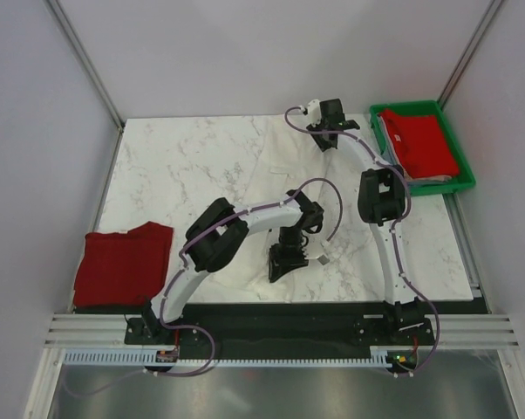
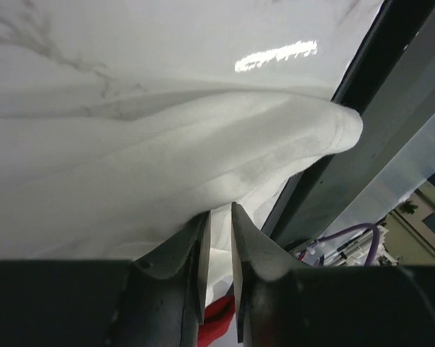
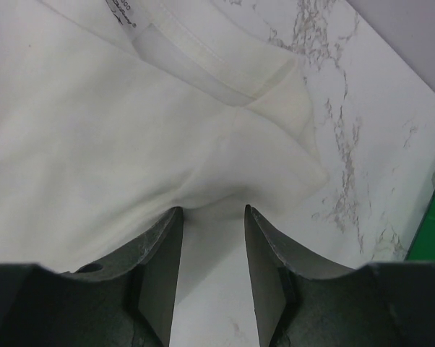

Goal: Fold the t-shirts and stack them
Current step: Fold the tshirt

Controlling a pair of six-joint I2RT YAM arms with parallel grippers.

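Nearest the arm bases, the left pincer [image 2: 219, 210] hung low over the front edge of the table [image 1: 175, 166]. Its jaws were clenched, and a fold of the white t-shirt [image 2: 167, 166] was caught in the narrow slit between them. From that grip the cloth rose in a rounded hump and ran off across the marble. A scrap of red showed below, between the fingers [image 2: 203, 267].

At the table's near left corner lay a red t-shirt [image 1: 123, 262], roughly flat, its outer side hanging past the edge.

Farther back the white t-shirt spread over the middle of the table, its collar [image 3: 203, 65] and some small dark print [image 3: 120, 14] visible from the right wrist. The right pincer [image 3: 212, 210] hung over the shirt's far part with its jaws well apart. Cloth puckered toward the tips, but I cannot tell whether it was grasped.

At the far right corner sat a green tray [image 1: 408, 106] holding folded t-shirts [image 1: 424, 140], a red one on top.
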